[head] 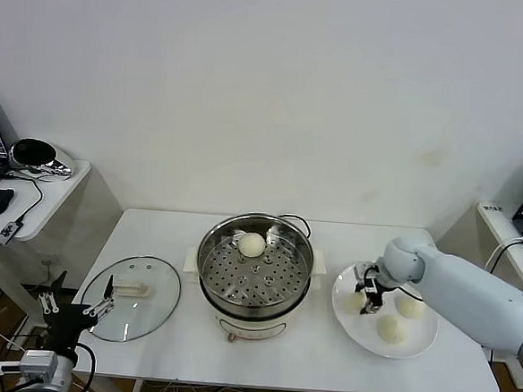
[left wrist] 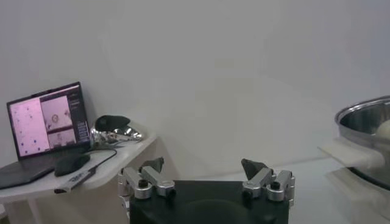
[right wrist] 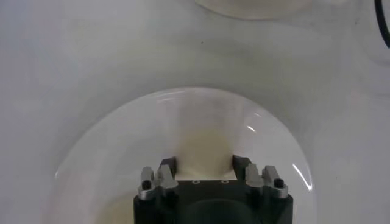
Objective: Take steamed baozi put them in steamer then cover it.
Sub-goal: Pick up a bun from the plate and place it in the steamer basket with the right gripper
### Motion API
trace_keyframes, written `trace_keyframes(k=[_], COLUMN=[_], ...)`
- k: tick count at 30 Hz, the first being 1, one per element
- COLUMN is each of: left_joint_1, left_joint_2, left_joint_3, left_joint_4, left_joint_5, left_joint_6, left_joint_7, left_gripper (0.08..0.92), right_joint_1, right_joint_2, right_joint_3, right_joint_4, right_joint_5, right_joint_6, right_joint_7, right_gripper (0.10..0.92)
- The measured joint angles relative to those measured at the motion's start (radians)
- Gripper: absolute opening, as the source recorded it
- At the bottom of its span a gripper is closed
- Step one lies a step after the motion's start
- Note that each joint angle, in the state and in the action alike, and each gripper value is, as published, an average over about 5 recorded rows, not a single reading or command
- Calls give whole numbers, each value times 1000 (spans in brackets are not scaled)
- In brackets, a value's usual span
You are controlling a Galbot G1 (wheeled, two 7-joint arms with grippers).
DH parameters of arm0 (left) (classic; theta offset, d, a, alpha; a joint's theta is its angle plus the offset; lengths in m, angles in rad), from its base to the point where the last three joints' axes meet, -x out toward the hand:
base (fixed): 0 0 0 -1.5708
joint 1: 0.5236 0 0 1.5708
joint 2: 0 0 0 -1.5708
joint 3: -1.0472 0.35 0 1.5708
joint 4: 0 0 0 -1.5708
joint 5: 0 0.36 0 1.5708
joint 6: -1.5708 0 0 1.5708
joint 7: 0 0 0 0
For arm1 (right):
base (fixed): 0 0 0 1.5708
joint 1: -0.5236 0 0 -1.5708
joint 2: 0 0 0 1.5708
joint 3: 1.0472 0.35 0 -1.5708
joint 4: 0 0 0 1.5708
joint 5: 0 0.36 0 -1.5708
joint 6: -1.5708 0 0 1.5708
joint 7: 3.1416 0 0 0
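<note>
Right end effector (head: 367, 291) is closing on a baozi (right wrist: 203, 152) on the plate (head: 417, 343) right of the steamer (head: 254, 272); grip looks seated, partly hidden. One bun (head: 252, 244) is sitting inside. Next: lift clear, carry over steamer. Left end effector (head: 72, 306) is idling wide beside the cover (head: 133, 296).

Pale-blue arm (head: 479, 296) — black end effector (head: 369, 289).

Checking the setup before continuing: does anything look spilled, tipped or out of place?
Nothing stands out. The round steel steamer sits upright holding one pale bun, the clear glass lid lies flat beside it, and the remaining buns sit on the white plate.
</note>
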Motion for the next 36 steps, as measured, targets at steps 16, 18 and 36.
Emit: trace_keyframes(k=[16, 18, 36], left_joint_1=[-25, -27, -26], left_joint_2=[13, 13, -6], left_joint_3=[16, 16, 2], left_joint_4=[-6, -6, -6], left_joint_5=[-10, -9, 10], left_joint_6=[5, 5, 1], left_joint_7=[-1, -2, -3], left_gripper=[823, 823, 823], right_joint_1=[491, 524, 512], right_joint_2=[55, 91, 492], right_joint_3=[-259, -281, -350], right_joint_4=[154, 162, 36], right_joint_5=[344, 397, 628], right_joint_6=[-144, -175, -354], right_joint_7=[24, 44, 217], right_gripper=[582, 584, 585])
